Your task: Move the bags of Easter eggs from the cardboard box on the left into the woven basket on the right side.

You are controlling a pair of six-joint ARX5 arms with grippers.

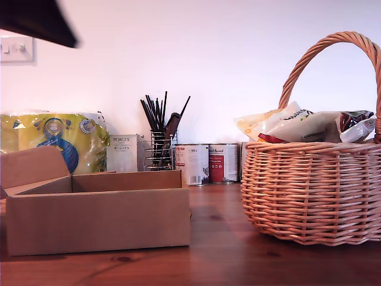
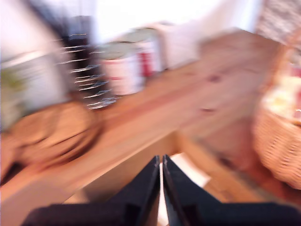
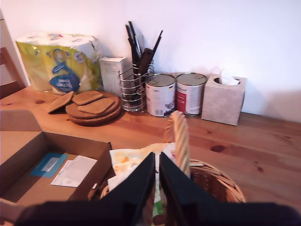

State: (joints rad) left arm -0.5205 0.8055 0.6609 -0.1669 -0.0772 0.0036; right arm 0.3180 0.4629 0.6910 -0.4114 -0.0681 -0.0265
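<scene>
Bags (image 1: 297, 125) piled in the basket (image 1: 309, 190) toward the exterior view's right tabletop edge. Box (image 1: 98, 217) toward that view's left edge; only papers (image 3: 70, 170) visible inside. My first gripper (image 2: 161, 162) jaws nearly together, holding nothing. My second gripper (image 3: 156, 160) likewise narrow, above the basket.

Box (image 1: 98, 223) plain brown; blue label and white paper seen inside. Basket (image 1: 309, 190) light tan weave. Bags (image 1: 303, 126) cream-yellow, white, a bit of red. Towel pack (image 1: 56, 140) yellow with blue print. Cans (image 1: 208, 162) white, one with red label. Table (image 1: 220, 256) reddish-brown wood. Both grippers' fingers (image 3: 141, 188) black.
</scene>
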